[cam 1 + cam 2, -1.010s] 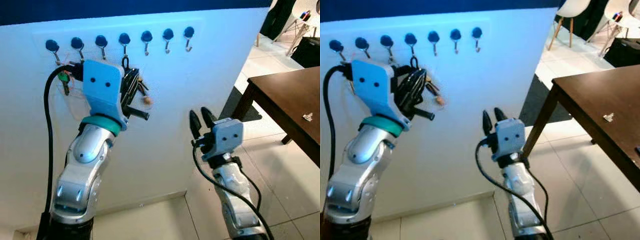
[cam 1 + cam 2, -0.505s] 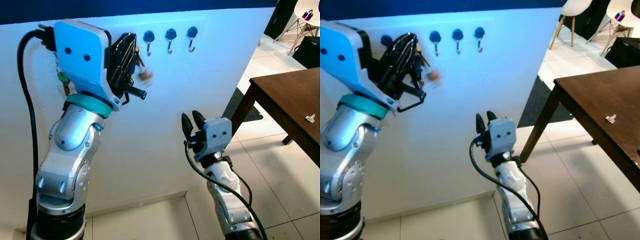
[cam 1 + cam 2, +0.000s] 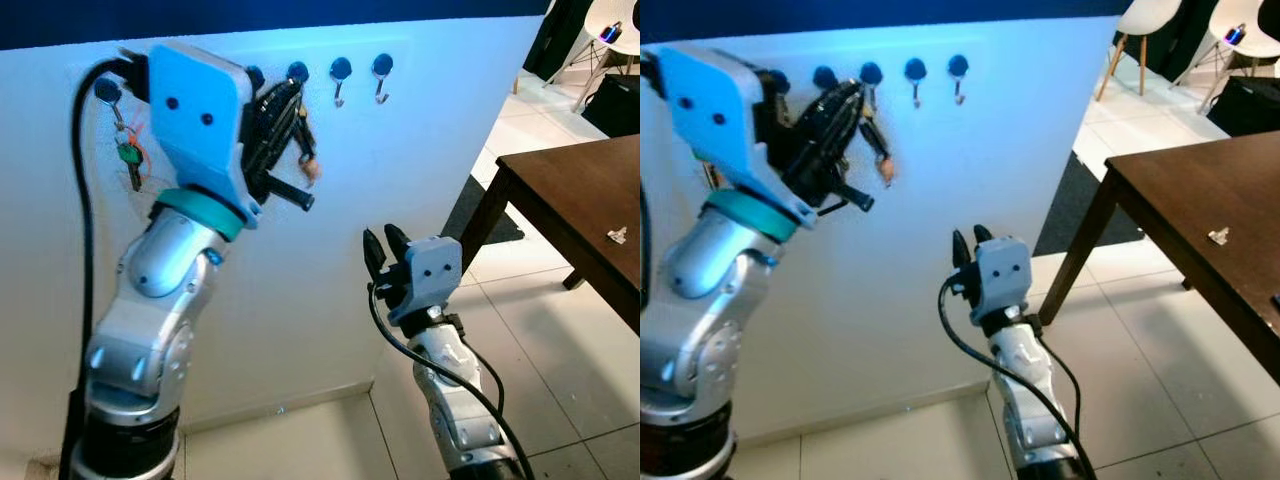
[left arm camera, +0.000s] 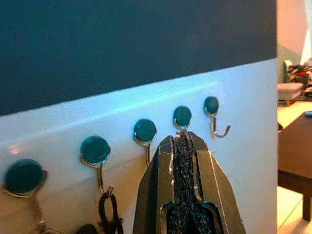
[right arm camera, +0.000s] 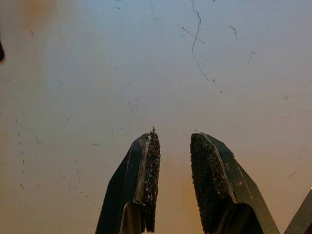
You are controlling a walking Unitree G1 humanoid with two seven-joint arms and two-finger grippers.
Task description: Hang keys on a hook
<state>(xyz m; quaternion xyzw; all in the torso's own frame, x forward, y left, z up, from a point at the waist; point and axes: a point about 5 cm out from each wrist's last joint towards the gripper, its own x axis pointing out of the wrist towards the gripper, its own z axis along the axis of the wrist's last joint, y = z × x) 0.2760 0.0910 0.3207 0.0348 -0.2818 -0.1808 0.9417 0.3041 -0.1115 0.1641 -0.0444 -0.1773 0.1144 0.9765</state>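
My left gripper is raised against the white wall at the row of blue-knobbed hooks, shut on a bunch of keys. A tan tag dangles from the bunch. In the left wrist view the shut fingertips pinch a metal ring just below one hook. A green key set hangs on the far-left hook. A black loop hangs from another hook. My right gripper is low, facing the bare wall, its fingers apart with nothing between them.
A dark wooden table stands to the right with a small object on it. White chairs are beyond it. Tiled floor runs along the wall's foot. A black cable loops beside my left arm.
My left gripper has risen from below the hooks to the hook row with the keys, then shifted right. The keys and tag swung. The right gripper dropped slightly.
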